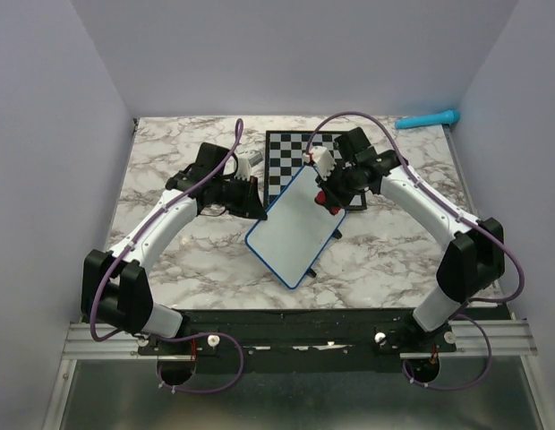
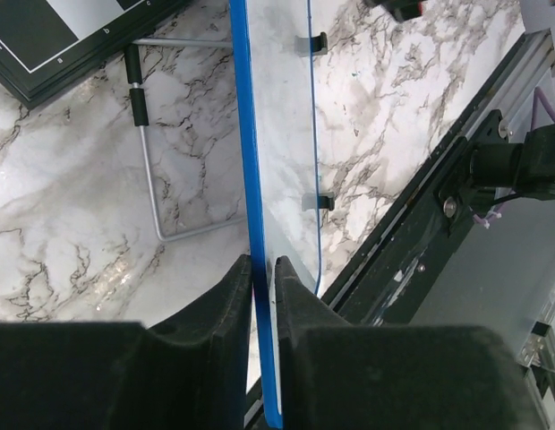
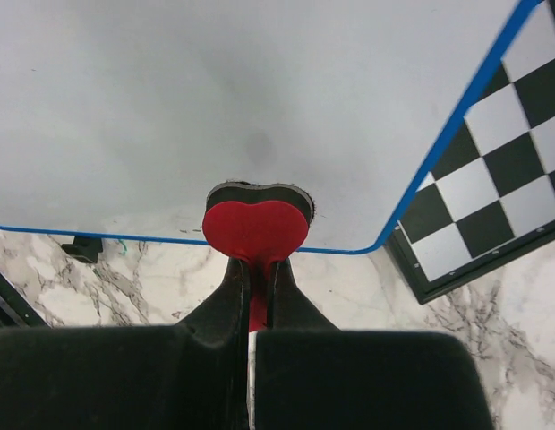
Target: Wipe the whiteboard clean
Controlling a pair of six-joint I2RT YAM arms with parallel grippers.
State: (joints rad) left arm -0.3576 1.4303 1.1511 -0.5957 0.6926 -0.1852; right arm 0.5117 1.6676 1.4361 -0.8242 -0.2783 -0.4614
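The whiteboard [image 1: 297, 227], white with a thin blue rim, stands tilted on its wire stand in the middle of the table. Its face looks blank. My left gripper [image 1: 257, 202] is shut on the board's left rim [image 2: 251, 179]; the blue edge runs between the two black fingers [image 2: 231, 296]. My right gripper [image 1: 329, 199] is shut on a red heart-shaped eraser [image 3: 256, 229], whose black felt side is held just off the board's face [image 3: 215, 98] near its lower rim. The eraser also shows in the top view [image 1: 322, 198].
A black-and-white chessboard [image 1: 300, 148] lies behind the whiteboard and also shows in the right wrist view [image 3: 501, 179]. A teal marker [image 1: 427, 119] lies at the back right. The wire stand [image 2: 148, 170] rests on the marble. The black table frame [image 2: 421, 206] runs along the near edge.
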